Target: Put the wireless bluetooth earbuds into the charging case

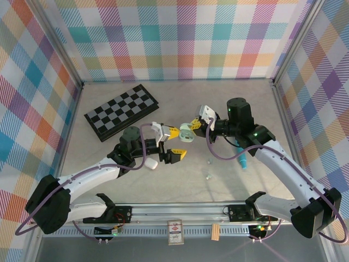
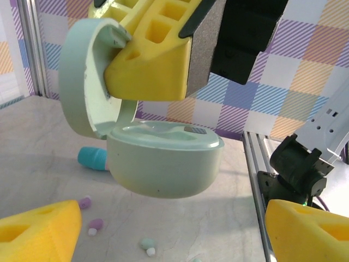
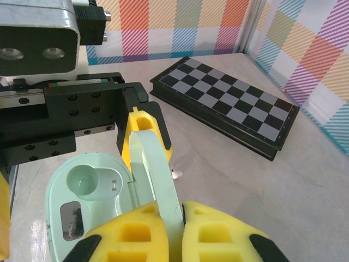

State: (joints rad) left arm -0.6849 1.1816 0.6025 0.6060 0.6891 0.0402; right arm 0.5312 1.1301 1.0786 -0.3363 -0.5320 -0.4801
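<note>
Left wrist view: right claw (image 3: 175, 212) pinches the lid (image 2: 73, 82) of the open charging case (image 2: 163, 164), mid-frame, wells looking empty. Left claw (image 2: 174, 237) gapes wide, holding nothing; earbuds (image 2: 96, 224) lie on the desk (image 2: 43, 158), lower left.

We see a pale, marbled table (image 1: 180, 93). A folded chessboard (image 1: 122, 112) lies on its far left part and a teal pen (image 1: 241, 158) on the right. A white case (image 1: 151, 162) lies near the middle. Between case and pen lie small earbuds (image 2: 95, 224), purple and mint.
</note>
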